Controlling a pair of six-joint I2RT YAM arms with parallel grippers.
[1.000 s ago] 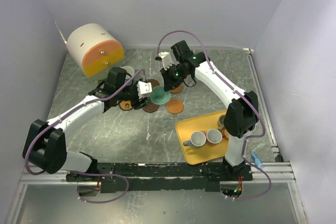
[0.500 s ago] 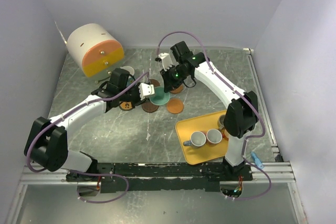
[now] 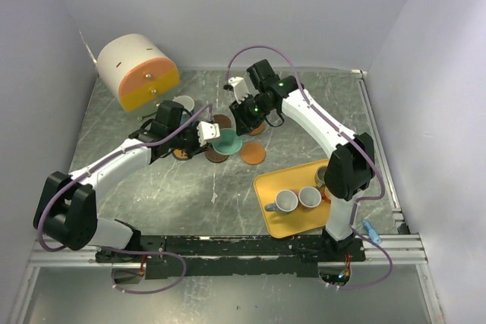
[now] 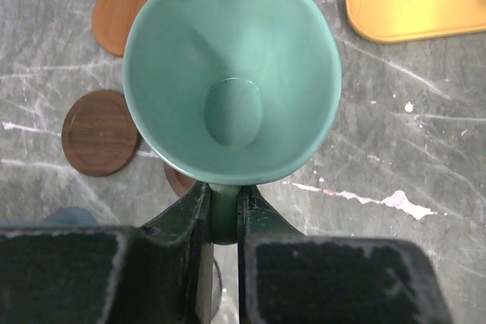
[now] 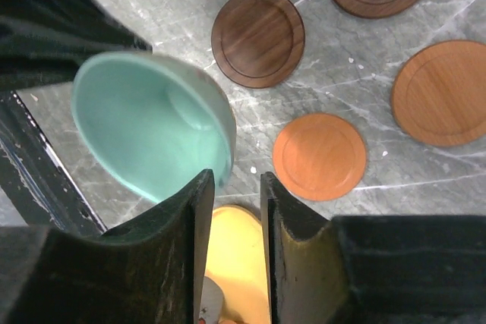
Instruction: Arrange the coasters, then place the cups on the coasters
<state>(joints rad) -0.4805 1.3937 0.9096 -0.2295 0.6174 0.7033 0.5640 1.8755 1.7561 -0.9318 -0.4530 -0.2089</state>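
Grey marble worktop [image 3: 213, 195], yellow rectangular tray [image 3: 288, 225] at its near right edge. Mid-worktop, the teal ceramic cup [image 4: 231, 73] is over the round brown and orange coasters [image 5: 258, 37]. Left gripper [image 4: 222, 202] is clenched on its handle; right gripper [image 5: 235, 187] has its jaws parted, empty, beside the rim.

Grey marbled worktop [image 3: 152, 187] here: white-and-orange cylinder [image 3: 137, 70] sits far left, yellow tray [image 3: 292, 227] near right. Mid-worktop there's an orange coaster [image 3: 253, 154] lying flat, and a dark brown coaster [image 5: 258, 37] near it, not touching.
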